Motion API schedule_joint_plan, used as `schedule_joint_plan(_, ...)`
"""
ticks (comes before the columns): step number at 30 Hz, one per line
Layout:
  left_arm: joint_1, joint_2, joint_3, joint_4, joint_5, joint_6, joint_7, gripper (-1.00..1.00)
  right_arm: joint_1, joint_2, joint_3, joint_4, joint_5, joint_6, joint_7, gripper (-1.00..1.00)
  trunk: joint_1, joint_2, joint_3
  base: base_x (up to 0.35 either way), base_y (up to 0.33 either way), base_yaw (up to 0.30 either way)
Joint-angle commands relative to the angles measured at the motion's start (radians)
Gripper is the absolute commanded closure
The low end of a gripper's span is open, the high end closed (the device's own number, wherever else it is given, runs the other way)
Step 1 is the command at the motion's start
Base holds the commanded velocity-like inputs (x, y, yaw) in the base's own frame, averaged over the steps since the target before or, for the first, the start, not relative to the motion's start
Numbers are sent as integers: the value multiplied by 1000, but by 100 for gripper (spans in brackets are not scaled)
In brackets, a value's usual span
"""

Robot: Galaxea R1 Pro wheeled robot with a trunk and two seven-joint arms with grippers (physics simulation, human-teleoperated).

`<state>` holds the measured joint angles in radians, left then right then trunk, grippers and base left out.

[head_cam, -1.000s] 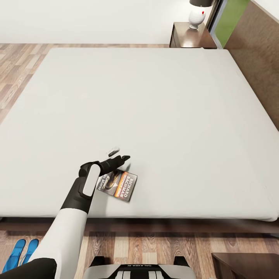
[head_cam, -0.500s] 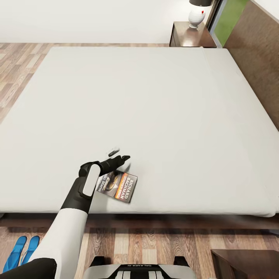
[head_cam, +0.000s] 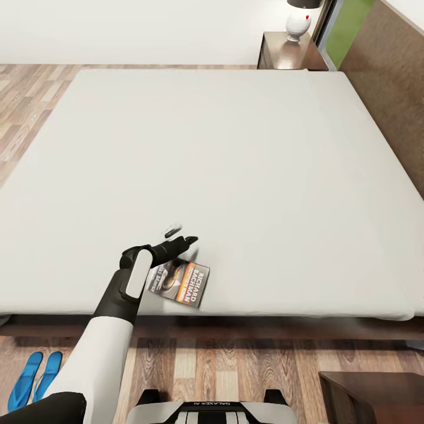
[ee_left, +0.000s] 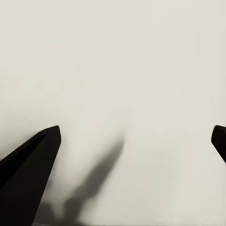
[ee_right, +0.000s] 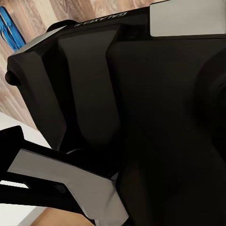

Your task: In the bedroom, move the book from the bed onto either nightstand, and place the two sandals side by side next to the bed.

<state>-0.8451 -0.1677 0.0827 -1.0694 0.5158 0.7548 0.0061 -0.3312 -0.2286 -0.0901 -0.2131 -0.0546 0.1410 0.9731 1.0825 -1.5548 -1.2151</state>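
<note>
Open left pincer [head_cam: 179, 234] seemingly just beyond book [head_cam: 184, 284]

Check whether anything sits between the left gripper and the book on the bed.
Nothing visible does. The left gripper, jaws open, hovers just beyond the book, which lies flat near the bed's near edge. Only bare mattress surrounds them; the wrist view shows plain mattress between the fingertips.

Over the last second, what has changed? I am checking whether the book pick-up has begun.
Nothing has been taken hold of. The whole head view has shifted slightly, so the camera moved, not the things. The left tool is open over the mattress just beyond the book, which lies flat near the bed's near edge as before. The blue sandals lie on the floor as they did.
</note>
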Motion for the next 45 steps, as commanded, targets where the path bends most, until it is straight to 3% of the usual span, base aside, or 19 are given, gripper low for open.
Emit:
schedule_joint_plan(1,0,-1,3,0,-2,8,3,-100,0,0,-3,0,-6,11,4,-100,0,0,-1,-9,0,0)
schedule_joint_plan(45,1,-1,3,-1,-1,8,3,-100,0,0,-2,0,-7,11,8,-100,0,0,-6,-1,-11,-15)
